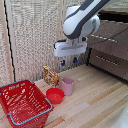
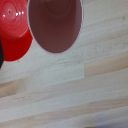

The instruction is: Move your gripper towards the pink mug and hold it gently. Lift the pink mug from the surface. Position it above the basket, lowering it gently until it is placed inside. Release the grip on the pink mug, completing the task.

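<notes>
The gripper (image 1: 68, 62) hangs in the air above the desk (image 1: 95, 102), well clear of everything on it. Its short dark and blue fingers (image 1: 63, 62) point straight down with a gap between them, and nothing sits in that gap; how wide the gap is cannot be judged exactly from the exterior view, and the wrist view does not show the fingers.

The pink mug (image 1: 68, 86) stands upright on the light wooden desk, below the gripper and untouched. In the wrist view the pink mug (image 2: 55, 24) is seen from above, its round mouth open and its inside empty.

A shallow red bowl (image 1: 55, 95) lies just beside the mug, toward the exterior view's left and a little nearer the camera; whether the two touch cannot be told. The wrist view shows the red bowl (image 2: 15, 31) right next to the mug as well.

A small patterned packet (image 1: 50, 76) stands behind the bowl, near the slatted wall.

The basket (image 1: 24, 103) sits at the exterior view's near left, apart from the mug.
</notes>
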Controlling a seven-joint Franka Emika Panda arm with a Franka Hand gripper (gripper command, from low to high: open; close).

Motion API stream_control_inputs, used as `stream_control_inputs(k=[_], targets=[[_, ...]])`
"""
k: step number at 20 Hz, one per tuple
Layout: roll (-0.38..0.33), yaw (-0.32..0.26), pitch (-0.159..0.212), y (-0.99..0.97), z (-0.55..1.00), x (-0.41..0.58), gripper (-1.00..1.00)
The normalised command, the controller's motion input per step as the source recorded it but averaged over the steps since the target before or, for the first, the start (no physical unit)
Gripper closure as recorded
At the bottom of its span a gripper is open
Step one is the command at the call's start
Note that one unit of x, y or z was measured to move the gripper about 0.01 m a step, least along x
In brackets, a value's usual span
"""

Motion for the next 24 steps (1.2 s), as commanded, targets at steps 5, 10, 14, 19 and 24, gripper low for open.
stream_control_inputs(k=[5,10,14,19,24], targets=[[0.030,0.036,0.000,-0.17,-0.52,-0.096,-1.00],[0.042,0.031,0.009,-0.23,-0.48,-0.087,-1.00],[0.042,0.033,0.023,-0.22,-0.43,-0.117,-1.00],[0.018,0.035,-0.010,-0.12,-0.39,0.004,-1.00],[-0.031,0.001,0.012,0.03,-0.14,0.073,1.00]])
